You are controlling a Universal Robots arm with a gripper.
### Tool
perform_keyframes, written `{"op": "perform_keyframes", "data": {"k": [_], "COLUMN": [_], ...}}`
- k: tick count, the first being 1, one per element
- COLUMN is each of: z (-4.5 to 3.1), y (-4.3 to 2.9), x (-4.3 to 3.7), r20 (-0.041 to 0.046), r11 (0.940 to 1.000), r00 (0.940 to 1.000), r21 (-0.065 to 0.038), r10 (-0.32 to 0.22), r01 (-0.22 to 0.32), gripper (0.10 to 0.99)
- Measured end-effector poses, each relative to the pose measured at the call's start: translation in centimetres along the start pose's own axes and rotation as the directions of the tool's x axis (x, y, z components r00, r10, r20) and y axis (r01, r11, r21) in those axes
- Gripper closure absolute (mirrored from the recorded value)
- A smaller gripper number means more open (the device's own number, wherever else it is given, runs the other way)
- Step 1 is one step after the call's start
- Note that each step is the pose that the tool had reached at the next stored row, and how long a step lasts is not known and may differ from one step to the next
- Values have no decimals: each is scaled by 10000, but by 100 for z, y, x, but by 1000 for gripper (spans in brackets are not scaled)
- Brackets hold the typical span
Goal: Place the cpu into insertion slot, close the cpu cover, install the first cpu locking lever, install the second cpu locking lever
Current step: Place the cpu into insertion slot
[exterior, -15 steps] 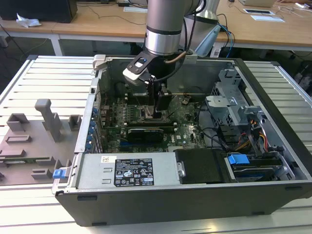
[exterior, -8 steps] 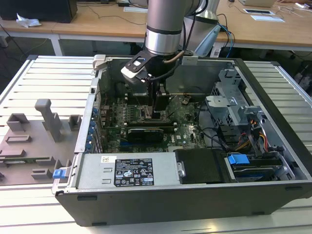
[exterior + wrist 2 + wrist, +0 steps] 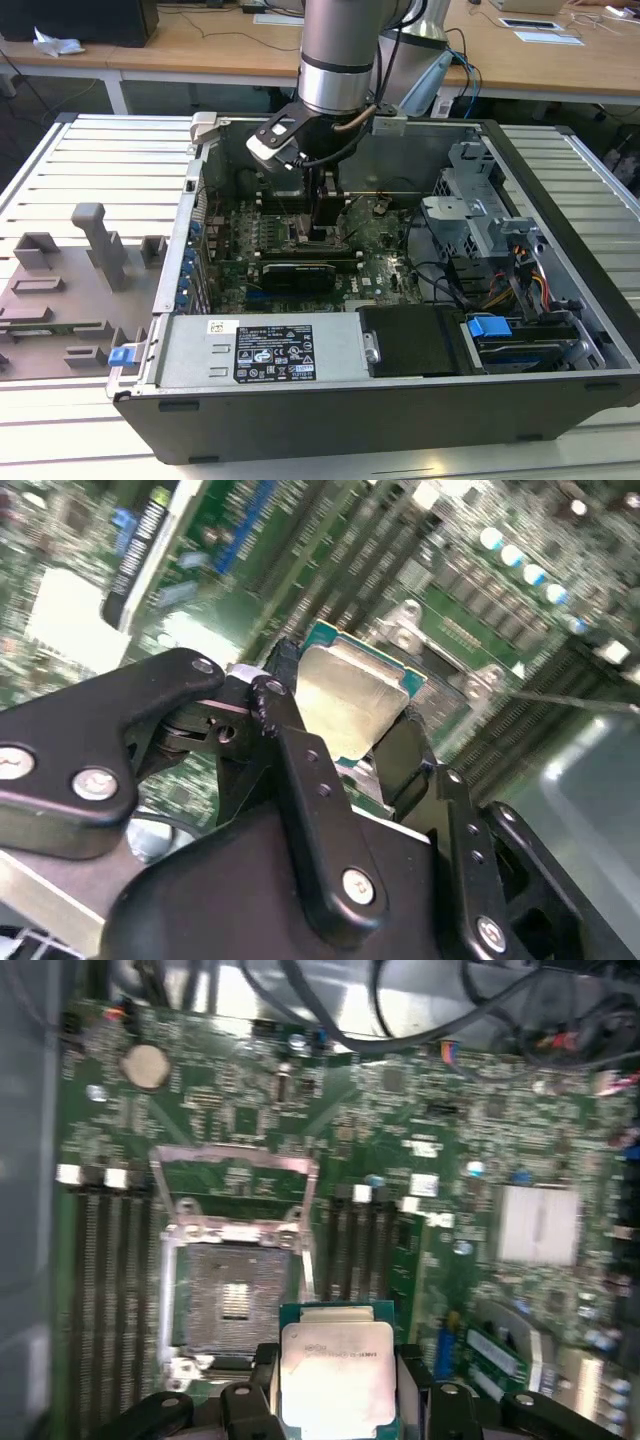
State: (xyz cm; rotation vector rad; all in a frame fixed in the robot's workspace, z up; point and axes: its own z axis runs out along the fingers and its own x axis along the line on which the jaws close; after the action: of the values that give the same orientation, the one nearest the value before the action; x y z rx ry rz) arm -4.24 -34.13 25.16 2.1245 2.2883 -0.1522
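Step one: the jaws hold the cpu (image 3: 335,1375) by its sides, near the open insertion slot (image 3: 235,1295). It must line up flat.

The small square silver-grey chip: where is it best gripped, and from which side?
By two opposite side edges, coming in from over its metal face. The small square silver-grey chip is flat and thin, so only its straight, parallel edges give a pinch. The black gripper holds it just so, jaws shut on those edges.
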Motion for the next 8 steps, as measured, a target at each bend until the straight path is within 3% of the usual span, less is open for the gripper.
{"op": "perform_keyframes", "data": {"k": [4, 5, 8], "z": [0, 0, 0], "y": [0, -1, 0], "x": [0, 0, 0], "r20": [-676, -760, -748], "r11": [10000, 10000, 10000], "r00": [9977, 9971, 9972], "r21": [-52, -59, -57], "r10": [-32, -30, -18], "r01": [29, 26, 14], "gripper": [541, 541, 541]}}
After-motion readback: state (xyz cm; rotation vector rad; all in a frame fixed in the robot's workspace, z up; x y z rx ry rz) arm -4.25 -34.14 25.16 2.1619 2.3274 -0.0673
